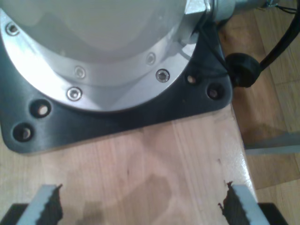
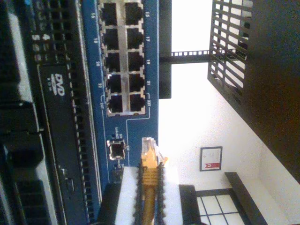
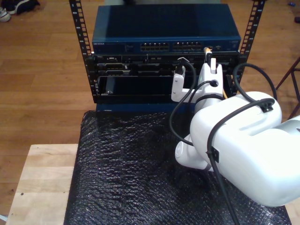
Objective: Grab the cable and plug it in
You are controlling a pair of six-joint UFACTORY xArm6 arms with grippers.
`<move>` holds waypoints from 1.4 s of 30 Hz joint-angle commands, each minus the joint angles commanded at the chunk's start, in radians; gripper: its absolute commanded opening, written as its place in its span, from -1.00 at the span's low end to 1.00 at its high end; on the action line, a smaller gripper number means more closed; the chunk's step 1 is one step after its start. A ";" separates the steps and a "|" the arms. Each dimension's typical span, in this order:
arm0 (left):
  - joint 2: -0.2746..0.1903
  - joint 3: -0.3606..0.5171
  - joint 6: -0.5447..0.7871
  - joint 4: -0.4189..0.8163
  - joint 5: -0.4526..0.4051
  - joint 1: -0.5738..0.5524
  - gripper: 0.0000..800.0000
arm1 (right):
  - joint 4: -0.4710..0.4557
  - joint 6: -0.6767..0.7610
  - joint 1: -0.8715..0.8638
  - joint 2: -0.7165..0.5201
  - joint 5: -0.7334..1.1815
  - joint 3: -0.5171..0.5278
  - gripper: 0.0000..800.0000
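My second hand (image 2: 149,187) is clenched on the cable (image 2: 148,199): its two toothed white fingers (image 2: 127,197) press the yellow-orange cord from both sides, and the clear plug (image 2: 150,151) sticks out past the fingertips. The plug points toward the blue network switch (image 2: 140,61) and sits just beside its face, apart from the block of ports (image 2: 123,56); it is in none of them. A small single port (image 2: 115,150) lies on the switch face near the plug. Next to the switch in this view is a black unit with a DVD drive (image 2: 58,84).

In the exterior view the same hand (image 3: 209,63) is raised at the rack (image 3: 164,51) standing beyond the far edge of the surface, toward the exterior view's right, with the orange plug tip (image 3: 207,49) level with the switch's port row (image 3: 180,46). The white arm (image 3: 239,140) reaches over black bubble wrap (image 3: 131,168) that covers the wooden surface (image 3: 42,183).

My first hand (image 1: 140,206) is released, its serrated fingers (image 1: 47,204) wide apart with nothing between them. It hangs over light wood, facing a black mounting plate (image 1: 108,122) with a round metal arm base (image 1: 93,51) bolted on it.
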 joint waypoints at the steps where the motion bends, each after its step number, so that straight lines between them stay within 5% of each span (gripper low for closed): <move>1: 0.000 0.000 0.000 0.000 0.000 0.000 1.00 | 0.000 0.000 0.000 0.003 0.000 -0.005 -1.00; 42: 0.000 0.000 0.000 0.000 0.000 0.000 1.00 | -0.003 0.003 0.011 0.048 0.012 -0.077 -1.00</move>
